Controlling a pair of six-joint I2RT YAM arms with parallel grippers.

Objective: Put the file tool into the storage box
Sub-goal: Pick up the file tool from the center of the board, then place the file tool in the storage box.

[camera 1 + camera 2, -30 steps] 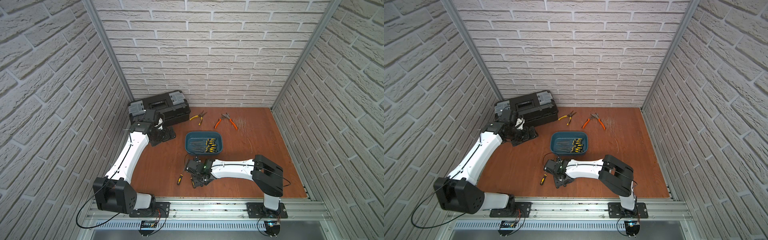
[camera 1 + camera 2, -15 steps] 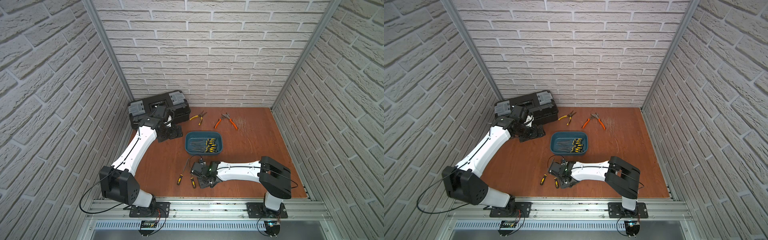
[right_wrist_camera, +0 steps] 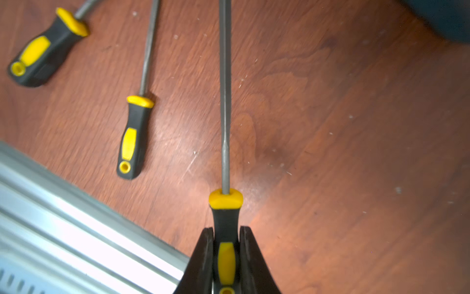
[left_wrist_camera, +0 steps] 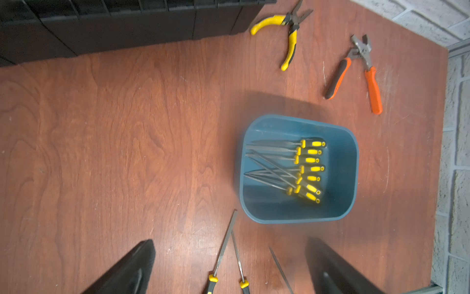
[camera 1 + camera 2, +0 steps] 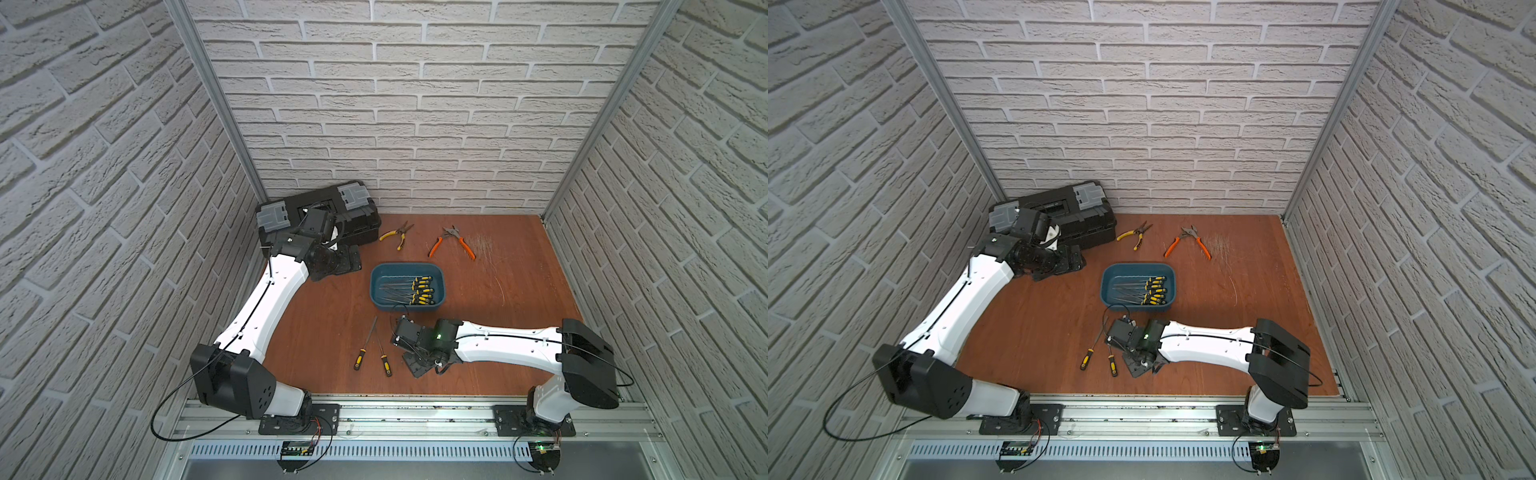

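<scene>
The storage box (image 5: pixel 407 308) (image 5: pixel 1136 308) (image 4: pixel 292 215) is a teal-blue tub in mid-table with several yellow-and-black files lying in it. My right gripper (image 3: pixel 226 231) (image 5: pixel 415 361) is shut on the black-and-yellow handle of a file tool (image 3: pixel 225 101), just in front of the box near the front rail. The file's grey shaft points away from the jaws, low over the wood. Two more files (image 5: pixel 365 343) (image 5: pixel 383 353) lie on the table just left of it. My left gripper (image 4: pixel 230 243) (image 5: pixel 345 259) hangs open and empty beside the black toolbox, left of the box.
A black toolbox (image 5: pixel 318 216) with grey latches stands in the back left corner. Yellow pliers (image 5: pixel 397 235) and orange pliers (image 5: pixel 453 243) lie behind the box. An aluminium rail (image 5: pixel 415 411) runs along the front edge, and brick walls close in three sides.
My right gripper has shut on the file's handle and shifted slightly right, uncovering a second loose file. The left gripper has moved a little to the right along the toolbox.
</scene>
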